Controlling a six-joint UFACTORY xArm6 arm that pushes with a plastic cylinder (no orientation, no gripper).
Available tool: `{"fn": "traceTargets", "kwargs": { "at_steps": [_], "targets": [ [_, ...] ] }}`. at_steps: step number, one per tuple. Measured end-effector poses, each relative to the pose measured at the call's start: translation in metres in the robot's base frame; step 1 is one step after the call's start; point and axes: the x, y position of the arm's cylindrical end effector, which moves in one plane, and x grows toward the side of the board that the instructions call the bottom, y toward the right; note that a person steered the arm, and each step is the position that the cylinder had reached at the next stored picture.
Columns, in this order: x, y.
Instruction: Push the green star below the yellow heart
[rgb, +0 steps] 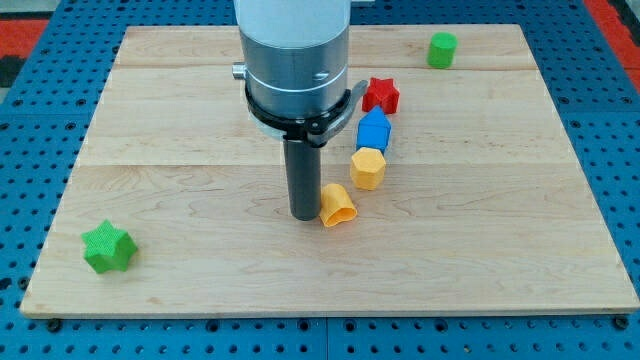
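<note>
The dark rod comes straight down from the arm's wide grey collar and my tip (303, 215) rests on the wooden board (200, 260) a little to the view's left of centre. It is a plain rod with nothing to open or close, and it grips nothing; its lower end sits hard against the left edge of the yellow heart (338, 205), so close that I cannot tell whether the two touch or a sliver of board lies between them. Just up and to the view's right of the heart stands a yellow hexagon-like block (368, 168), and pressed against its upper side is a blue block (373, 131) with a pointed top. Above that again, touching or nearly so, is the red star (381, 96), so the four pieces form a loose line slanting up toward the view's top. Well apart from them, near the board's top right corner, sits a small green block (442, 49) whose shape looks roughly cylindrical. The green star (108, 248) lies far off in the board's lower left corner, well apart from the tip and from the heart, lower in the view than the heart but far to its left.
</note>
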Motion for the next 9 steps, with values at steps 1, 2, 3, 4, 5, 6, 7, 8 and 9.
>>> {"fn": "traceTargets", "kwargs": {
  "at_steps": [1,2,3,4,5,6,7,8,9],
  "targets": [
    [-0.005,0.004],
    [-0.019,0.013],
    [-0.019,0.023],
    [-0.019,0.01],
    [-0.021,-0.06],
    [-0.051,-0.107],
    [-0.057,-0.166],
    [-0.077,-0.231],
    [-0.097,-0.288]
  ]
}}
